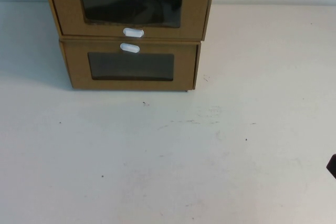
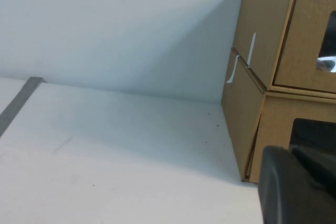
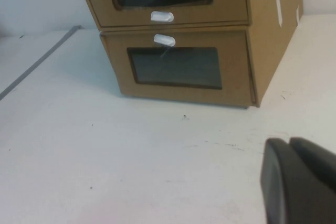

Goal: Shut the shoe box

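We see the shoe box (image 1: 128, 6) stacked on a second box (image 1: 130, 65) at the tabletop's (image 1: 168, 150) far edge. Light, stiff cardboard; push its front panel. Left claw (image 2: 296, 187) and right claw (image 3: 299, 182) sit near: openness unclear.

High view looks down; both wrist views share the stacked boxes (image 1: 128, 35).

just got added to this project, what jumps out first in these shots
Two brown windowed boxes stacked at the table's far edge, left of centre: the shoe box on top, white tab below its window, and the lower box with its tab above. Both drawer fronts look roughly flush. The white table spreads out in front; neither hand touches them, only a dark bit of the right arm shows at the right edge.
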You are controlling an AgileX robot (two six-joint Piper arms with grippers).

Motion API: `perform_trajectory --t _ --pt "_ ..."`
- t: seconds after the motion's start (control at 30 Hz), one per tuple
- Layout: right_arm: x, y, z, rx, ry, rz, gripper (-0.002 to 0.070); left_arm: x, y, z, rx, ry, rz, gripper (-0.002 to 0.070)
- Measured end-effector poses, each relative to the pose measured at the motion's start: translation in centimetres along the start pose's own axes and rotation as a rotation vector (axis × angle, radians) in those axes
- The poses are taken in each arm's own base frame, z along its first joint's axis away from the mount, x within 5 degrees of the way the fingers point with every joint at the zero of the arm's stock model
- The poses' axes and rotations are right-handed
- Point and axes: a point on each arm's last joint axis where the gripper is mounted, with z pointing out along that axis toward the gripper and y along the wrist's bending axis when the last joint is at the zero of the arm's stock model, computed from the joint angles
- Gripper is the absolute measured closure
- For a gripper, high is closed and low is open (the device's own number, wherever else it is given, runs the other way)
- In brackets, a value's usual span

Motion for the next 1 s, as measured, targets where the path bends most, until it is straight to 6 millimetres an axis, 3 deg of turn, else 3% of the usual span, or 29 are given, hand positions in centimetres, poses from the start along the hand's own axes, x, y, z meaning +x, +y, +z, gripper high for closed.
perform_trajectory --t 0.23,0.4,0.67,1.0 --pt "0.1 -0.2 -0.2 0.019 0.008 -0.084 0.0689 0.0 0.0 0.0 -0.002 -0.001 -0.002 0.0680" --pt "0.7 -1.6 -1.2 0.179 -0.006 -0.102 0.0689 0.0 0.0 0.0 -0.003 -0.001 -0.002 0.0680" --pt "5.2 -4.2 -3.2 0.495 -0.164 -0.075 0.0689 0.0 0.0 0.0 -0.003 -0.001 -0.002 0.0680" --pt "7.2 -4.7 -3.2 0.532 -0.165 -0.013 0.0689 0.0 0.0 0.0 -0.003 -0.003 -0.002 0.0680"
